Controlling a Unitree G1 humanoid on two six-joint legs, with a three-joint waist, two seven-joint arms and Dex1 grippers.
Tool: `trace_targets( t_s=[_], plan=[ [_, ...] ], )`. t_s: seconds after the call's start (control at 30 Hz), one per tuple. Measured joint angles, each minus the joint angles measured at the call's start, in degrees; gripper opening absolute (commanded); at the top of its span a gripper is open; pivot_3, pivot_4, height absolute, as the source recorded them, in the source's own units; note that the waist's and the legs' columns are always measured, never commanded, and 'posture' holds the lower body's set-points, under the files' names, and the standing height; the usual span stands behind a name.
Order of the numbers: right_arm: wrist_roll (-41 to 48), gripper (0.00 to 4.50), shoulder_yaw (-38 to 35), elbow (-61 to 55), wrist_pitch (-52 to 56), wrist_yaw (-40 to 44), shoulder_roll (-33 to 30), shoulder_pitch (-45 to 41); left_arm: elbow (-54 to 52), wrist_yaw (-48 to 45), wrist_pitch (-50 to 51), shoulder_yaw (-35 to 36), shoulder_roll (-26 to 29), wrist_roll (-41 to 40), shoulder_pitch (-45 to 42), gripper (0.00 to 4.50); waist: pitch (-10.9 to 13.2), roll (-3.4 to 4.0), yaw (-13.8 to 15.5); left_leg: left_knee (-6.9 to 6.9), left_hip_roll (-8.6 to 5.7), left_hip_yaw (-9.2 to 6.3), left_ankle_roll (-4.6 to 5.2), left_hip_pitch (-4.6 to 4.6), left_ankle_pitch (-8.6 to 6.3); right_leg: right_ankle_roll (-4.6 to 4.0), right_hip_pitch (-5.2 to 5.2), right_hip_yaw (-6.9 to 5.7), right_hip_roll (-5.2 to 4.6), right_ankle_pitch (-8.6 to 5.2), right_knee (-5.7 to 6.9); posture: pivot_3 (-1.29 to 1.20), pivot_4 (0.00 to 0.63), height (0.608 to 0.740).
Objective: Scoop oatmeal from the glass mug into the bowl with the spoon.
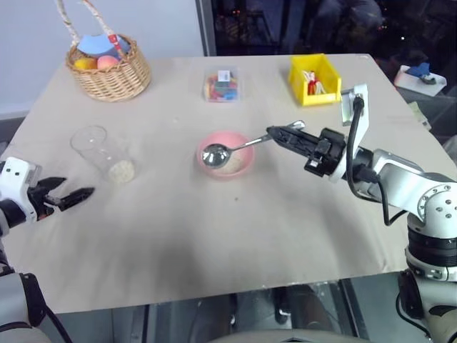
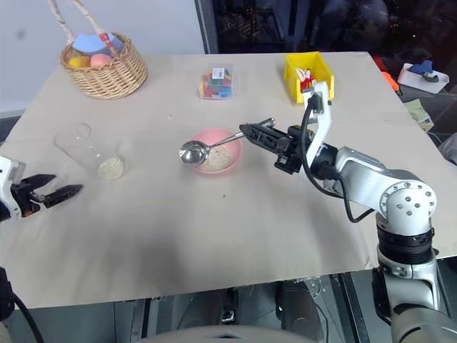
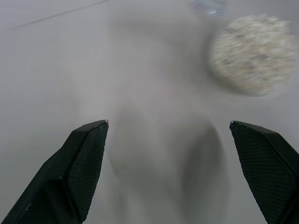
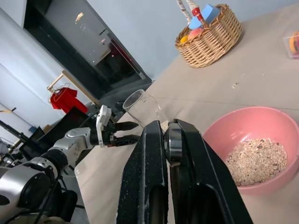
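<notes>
- Spoon (image 1: 230, 149): the right gripper (image 1: 280, 133) is pinching the handle's end with its fingers fully closed, holding the spoon out nearly level so its round head is hanging above the bowl's left rim. The long axis is running from the gripper leftward and slightly down; the hollow is looking empty.
- Bowl (image 1: 243, 168): pink, sitting mid-table and already holding a layer of oatmeal (image 2: 218, 160).
- Glass mug (image 1: 104, 152): sitting left of the bowl, well apart from it, standing upright with its mouth facing up and a small heap of oats in its bottom end.
- Left gripper (image 1: 77, 196): hovering just short of the mug with fingers spread wide and holding nothing, probably placed there to steady the mug for scooping.
</notes>
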Motion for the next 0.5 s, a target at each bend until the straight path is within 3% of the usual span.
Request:
trace_targets(
  t_s=[0.5],
  plan=[
    [-0.81, 0.00, 0.58, -0.10, -0.38, 0.63, -0.82, -0.42, -16.11, -1.81, 12.51, -0.93, -6.84, -3.04, 2.05, 4.40, 0.00, 0.00, -0.13, 0.00, -0.01, 0.03, -0.01, 0.01, 0.00, 0.01, 0.00, 0.04, 0.01, 0.00, 0.00, 0.00, 0.150, 0.740]
  ],
)
